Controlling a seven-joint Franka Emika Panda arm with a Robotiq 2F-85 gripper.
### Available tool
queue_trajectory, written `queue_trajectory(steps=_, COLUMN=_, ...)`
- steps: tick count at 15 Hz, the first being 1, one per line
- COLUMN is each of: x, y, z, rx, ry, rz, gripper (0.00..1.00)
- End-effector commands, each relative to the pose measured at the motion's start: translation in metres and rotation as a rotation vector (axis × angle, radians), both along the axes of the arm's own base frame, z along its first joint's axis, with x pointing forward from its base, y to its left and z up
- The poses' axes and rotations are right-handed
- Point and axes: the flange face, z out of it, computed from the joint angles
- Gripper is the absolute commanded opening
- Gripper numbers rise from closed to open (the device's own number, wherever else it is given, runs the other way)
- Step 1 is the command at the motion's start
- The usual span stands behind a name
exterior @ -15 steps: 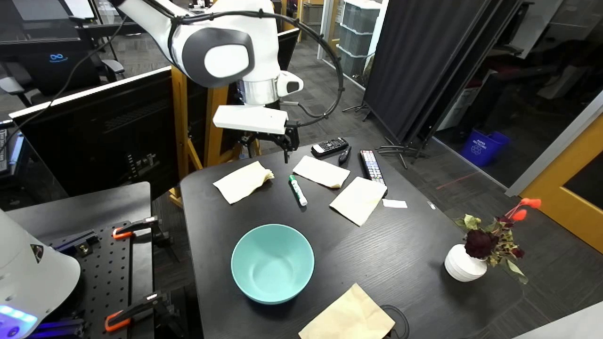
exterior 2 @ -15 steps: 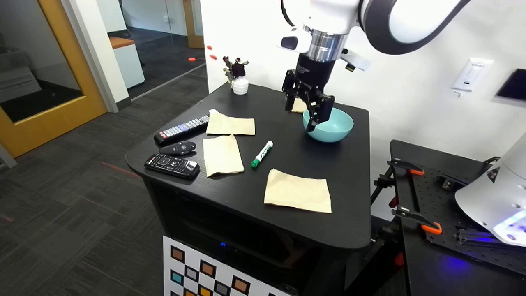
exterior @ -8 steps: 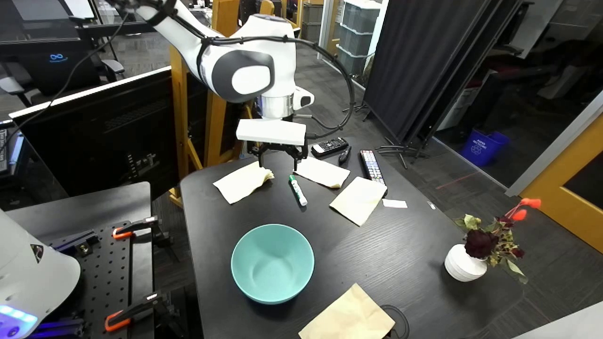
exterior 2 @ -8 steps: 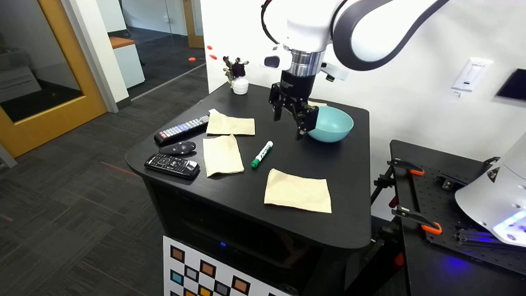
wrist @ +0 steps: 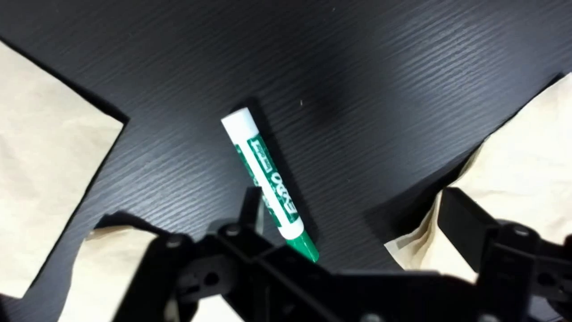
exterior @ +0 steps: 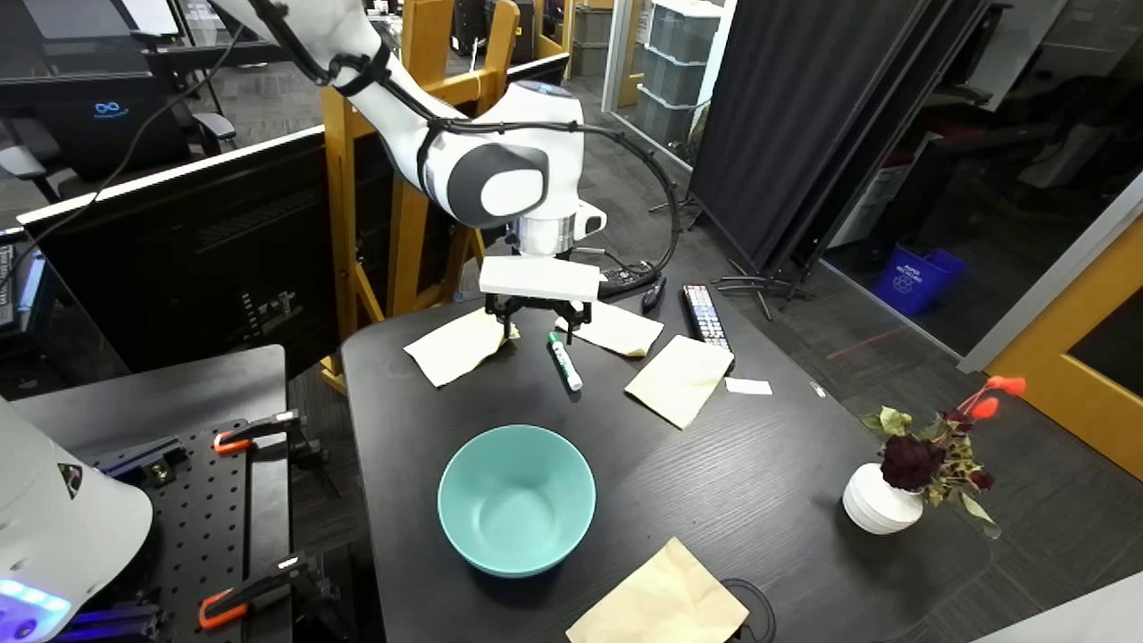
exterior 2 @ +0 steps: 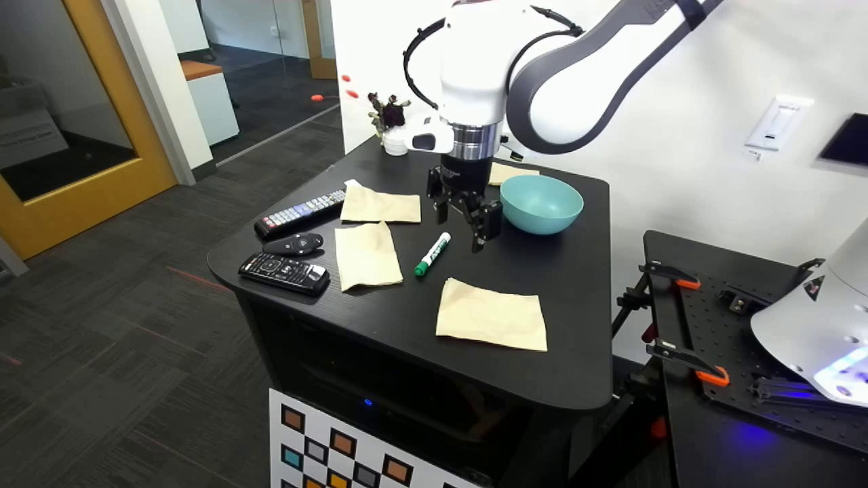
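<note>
Fingers (wrist: 464, 228): opened wide, with nothing held between them; they hang above the counter (exterior: 741, 509).
Marker (wrist: 275, 188): green and white, on the counter below the fingers, closer to one of them.
Napkins (exterior 2: 368, 256): three lie around the marker, and do not touch it.
Bowl (exterior: 517, 460): it stands upright near the marker; its inside can be seen until the bottom.
Vase (exterior: 880, 505): white, standing farther on the counter, with dark red flowers (exterior: 911, 460) in it.
Blue bin (exterior: 918, 284): on the floor, farther still; what it contains, I cannot tell.
</note>
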Motion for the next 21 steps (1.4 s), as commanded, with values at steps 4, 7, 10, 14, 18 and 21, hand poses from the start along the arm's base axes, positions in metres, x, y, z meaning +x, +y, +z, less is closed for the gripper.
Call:
queue_trajectory(steps=4, x=0.041, y=-0.013, z=-0.006, rx=0.018, ry=-0.018, rz=-0.002, gripper=1.0)
queue_trajectory(steps=7, x=0.055, y=-0.016, z=-0.01, rx=0.024, ry=-0.022, rz=-0.01, gripper=1.0)
queue_trajectory(steps=10, x=0.063, y=-0.015, z=-0.019, rx=0.028, ry=-0.01, rz=-0.014, gripper=1.0)
queue_trajectory(steps=14, x=0.067, y=-0.014, z=-0.034, rx=0.027, ry=0.012, rz=-0.017, gripper=1.0)
queue_trajectory(steps=18, x=0.068, y=-0.012, z=-0.044, rx=0.023, ry=0.031, rz=-0.019, gripper=1.0)
queue_trajectory(steps=21, x=0.069, y=-0.011, z=-0.049, rx=0.016, ry=0.046, rz=-0.02, gripper=1.0)
